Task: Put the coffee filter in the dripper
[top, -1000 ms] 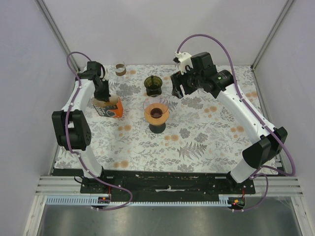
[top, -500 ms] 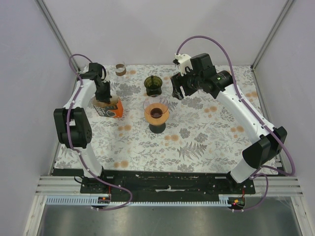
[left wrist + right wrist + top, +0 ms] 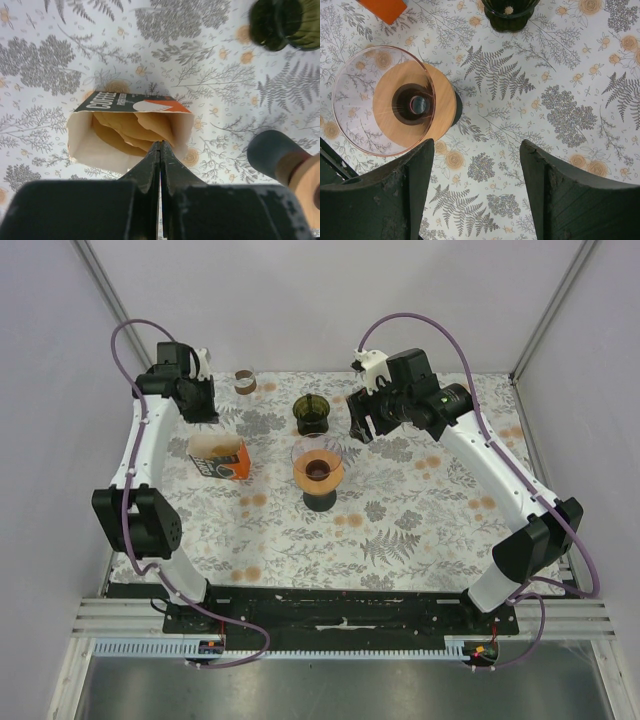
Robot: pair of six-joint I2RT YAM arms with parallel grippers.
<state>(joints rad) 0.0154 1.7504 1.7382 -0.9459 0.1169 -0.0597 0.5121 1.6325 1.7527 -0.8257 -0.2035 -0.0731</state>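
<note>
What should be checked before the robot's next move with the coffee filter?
1. Filter held by the left gripper: not ok. It is shut flush and no paper shows in it.
2. Filters to hand in the open box: ok. Brown ones show inside.
3. Dripper upright and empty: ok.
4. Right gripper open and apart from the dripper: ok.

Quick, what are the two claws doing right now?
Left gripper: closed, seemingly holding nothing.
Right gripper: open, empty.
</note>
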